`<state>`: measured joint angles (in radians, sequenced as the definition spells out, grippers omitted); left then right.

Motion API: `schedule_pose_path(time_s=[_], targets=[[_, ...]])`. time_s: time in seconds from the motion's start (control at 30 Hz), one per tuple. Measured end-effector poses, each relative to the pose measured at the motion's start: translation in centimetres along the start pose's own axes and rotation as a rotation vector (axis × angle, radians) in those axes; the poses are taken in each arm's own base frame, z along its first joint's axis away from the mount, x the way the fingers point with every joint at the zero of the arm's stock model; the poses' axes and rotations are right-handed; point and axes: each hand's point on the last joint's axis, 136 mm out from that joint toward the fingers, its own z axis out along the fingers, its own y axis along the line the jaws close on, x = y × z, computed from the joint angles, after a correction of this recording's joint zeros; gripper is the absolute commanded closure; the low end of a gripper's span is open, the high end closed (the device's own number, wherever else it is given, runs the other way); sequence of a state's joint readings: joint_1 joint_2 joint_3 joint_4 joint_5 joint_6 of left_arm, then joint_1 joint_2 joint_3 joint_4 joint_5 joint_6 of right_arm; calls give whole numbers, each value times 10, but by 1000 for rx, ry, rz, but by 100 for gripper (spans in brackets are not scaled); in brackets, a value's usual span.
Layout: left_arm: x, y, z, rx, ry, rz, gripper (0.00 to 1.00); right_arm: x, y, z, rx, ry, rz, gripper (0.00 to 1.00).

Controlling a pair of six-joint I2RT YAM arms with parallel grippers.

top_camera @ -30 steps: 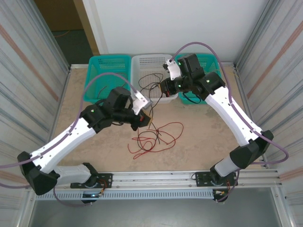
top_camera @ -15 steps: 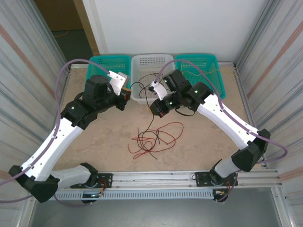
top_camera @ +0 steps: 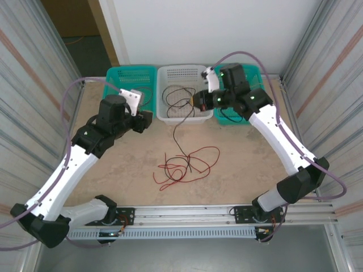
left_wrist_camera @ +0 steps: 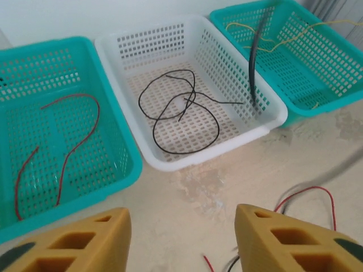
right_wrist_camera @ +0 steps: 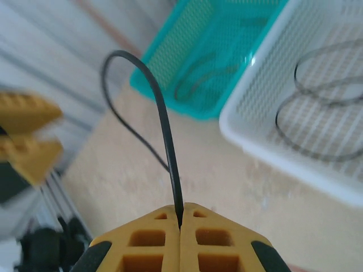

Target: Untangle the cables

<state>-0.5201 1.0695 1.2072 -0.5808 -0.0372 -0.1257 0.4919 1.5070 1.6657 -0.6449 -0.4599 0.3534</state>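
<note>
A tangle of red and black cables (top_camera: 185, 168) lies on the table's middle. My right gripper (top_camera: 196, 101) hangs over the white basket's (top_camera: 180, 72) near edge. In the right wrist view this gripper (right_wrist_camera: 180, 220) is shut on a black cable (right_wrist_camera: 165, 131). That black cable (top_camera: 175, 129) trails down to the tangle. My left gripper (top_camera: 146, 120) is open and holds nothing, beside the left teal basket (top_camera: 130, 73). In the left wrist view its fingers (left_wrist_camera: 75, 242) stand wide over bare table. A looped black cable (left_wrist_camera: 180, 111) lies in the white basket (left_wrist_camera: 127, 44).
The left teal basket (left_wrist_camera: 106, 107) holds a red cable (left_wrist_camera: 63, 148). The right teal basket (left_wrist_camera: 332, 93) holds yellow cable (left_wrist_camera: 272, 41). All three baskets line the far edge. Metal walls close in both sides. Thick lilac hoses loop from both arms.
My left gripper pulled back from the tangle toward the left teal basket. My right gripper dipped toward the tangle, then rose back to the white basket with the black cable trailing.
</note>
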Motion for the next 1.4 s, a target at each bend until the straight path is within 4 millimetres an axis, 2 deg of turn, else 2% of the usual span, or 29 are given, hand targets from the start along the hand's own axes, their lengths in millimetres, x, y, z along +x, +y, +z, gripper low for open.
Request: schedule_pose_path(time_s=[0.13, 0.2, 0.33, 0.43, 0.5, 0.53, 0.6, 0.67, 0.73, 0.83, 0.97, 1.1, 1.2, 1.33, 1.4], targets=[[10, -5, -7, 43, -24, -112, 32, -52, -8, -6, -23, -142, 77, 100], [13, -5, -10, 53, -38, -171, 35, -79, -11, -2, -30, -199, 102, 100], [28, -7, -6, 71, -8, -277, 40, -116, -26, 14, -33, -261, 154, 100], [43, -11, 0, 91, 38, -351, 41, -134, -55, 34, -12, -279, 215, 100], [56, -13, 3, 99, 76, -400, 41, -140, -83, 52, 7, -272, 268, 99], [61, -13, 4, 98, 90, -416, 40, -143, -96, 61, 12, -266, 292, 94], [73, -12, 5, 90, 118, -452, 38, -141, -120, 79, 24, -241, 339, 75], [86, -10, 4, 77, 145, -486, 35, -129, -146, 96, 51, -200, 389, 61], [98, -7, 1, 59, 169, -517, 34, -112, -163, 108, 85, -149, 430, 44], [117, 0, 2, 22, 219, -566, 35, -89, -175, 117, 117, -98, 464, 43], [144, 8, 9, -34, 303, -621, 37, -57, -178, 111, 151, -45, 496, 44], [169, 7, 21, -59, 406, -664, 43, -26, -165, 86, 195, -18, 467, 44], [189, 2, 30, -54, 484, -701, 46, 5, -139, 60, 226, 0, 405, 44], [215, -4, 40, -52, 575, -751, 47, 63, -97, 37, 247, 58, 304, 44], [224, -7, 44, -49, 605, -775, 48, 98, -85, 34, 256, 111, 283, 45]])
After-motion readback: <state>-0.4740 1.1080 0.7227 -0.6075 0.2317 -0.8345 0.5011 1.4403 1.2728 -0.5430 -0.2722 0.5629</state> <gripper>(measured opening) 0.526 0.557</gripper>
